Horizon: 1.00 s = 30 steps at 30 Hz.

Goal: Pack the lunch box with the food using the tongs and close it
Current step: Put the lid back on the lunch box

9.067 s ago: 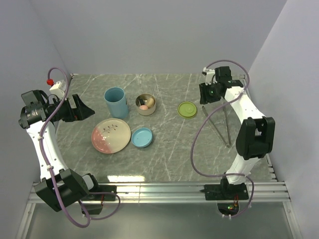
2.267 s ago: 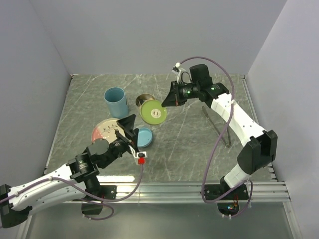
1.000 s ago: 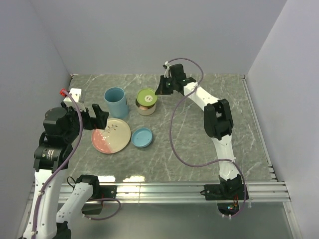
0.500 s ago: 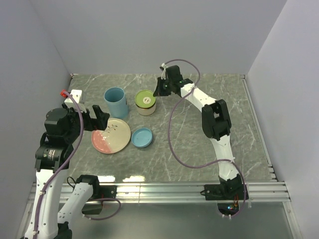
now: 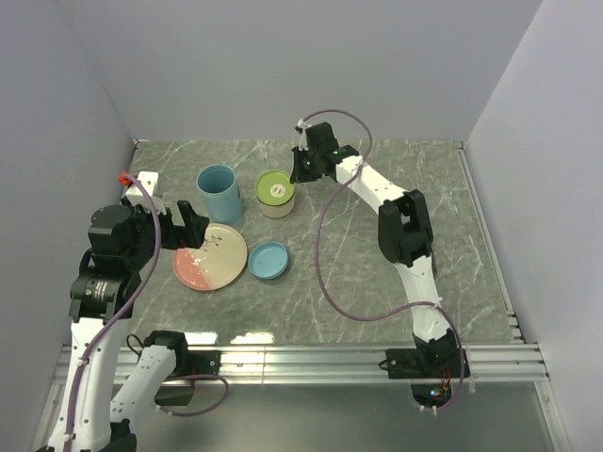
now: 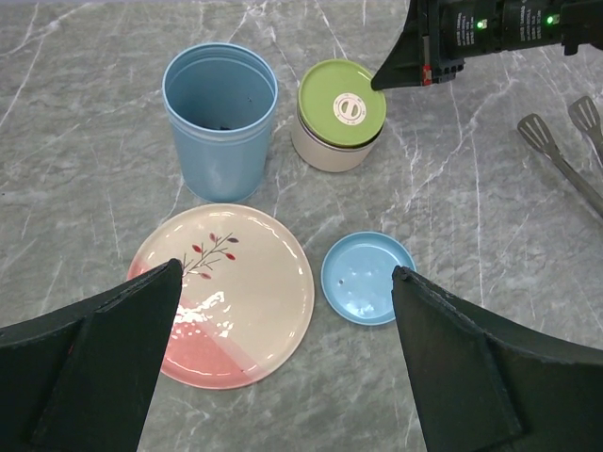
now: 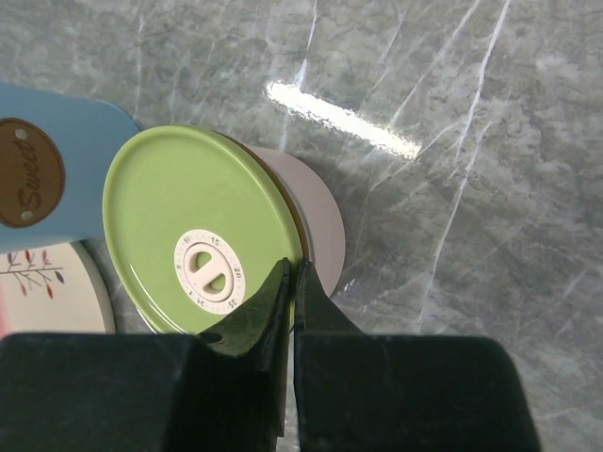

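The lunch box [image 5: 276, 203] is a round beige tin beside the blue cup, and its green lid [image 5: 275, 188] rests on top, covering the food. My right gripper [image 5: 300, 170] reaches in from the back right. In the right wrist view it [image 7: 295, 269] is shut on the near rim of the green lid [image 7: 188, 226], with the lunch box wall [image 7: 320, 221] showing beyond. My left gripper [image 6: 287, 271] hangs wide open and empty above the pink-and-cream plate [image 6: 236, 282]. The tongs [image 6: 565, 151] lie on the table at the right edge of the left wrist view.
A tall blue cup [image 5: 218, 192] stands left of the lunch box. A small blue dish [image 5: 268, 260] lies right of the plate [image 5: 209, 257]. The grey marble table is bounded by walls on three sides.
Over the last second the green lid has stayed tilted on the lunch box, with my right gripper shifting slightly left. My left arm has moved a little right over the plate's edge.
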Tool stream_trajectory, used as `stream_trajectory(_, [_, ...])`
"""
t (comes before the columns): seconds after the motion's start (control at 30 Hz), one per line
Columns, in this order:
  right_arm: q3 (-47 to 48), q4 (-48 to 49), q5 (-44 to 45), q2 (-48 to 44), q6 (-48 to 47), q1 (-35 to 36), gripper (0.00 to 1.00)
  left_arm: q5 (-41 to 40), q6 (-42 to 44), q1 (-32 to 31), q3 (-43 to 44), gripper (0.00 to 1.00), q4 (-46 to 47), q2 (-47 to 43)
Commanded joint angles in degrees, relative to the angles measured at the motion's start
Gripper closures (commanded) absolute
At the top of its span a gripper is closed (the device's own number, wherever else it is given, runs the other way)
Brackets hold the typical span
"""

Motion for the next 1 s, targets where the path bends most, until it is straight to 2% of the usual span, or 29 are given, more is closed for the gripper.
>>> stream_trajectory(0.0, [3.7,-4.7,4.5,0.7,-3.9,0.7,1.00,1.0,-0.9,0.4,-0.6,0.01,1.8,-0.7])
stream_trajectory(0.4, [6.7,-14.2,1.7,1.0,-6.5,0.4,1.00,1.9,-1.0,0.5,-1.3,0.01,1.7,-1.2])
stream_trajectory(0.63, [2.3,-17.1,-1.3,-1.4,-6.3,-1.4,1.00,2.8,-0.9,0.5,-1.7,0.01,1.9,-1.5])
stream_trajectory(0.97, [0.7,-21.4,-4.4,-3.0,-7.9,-2.4,1.00,3.9,-1.2,0.5,-2.3,0.01,2.5,-1.2])
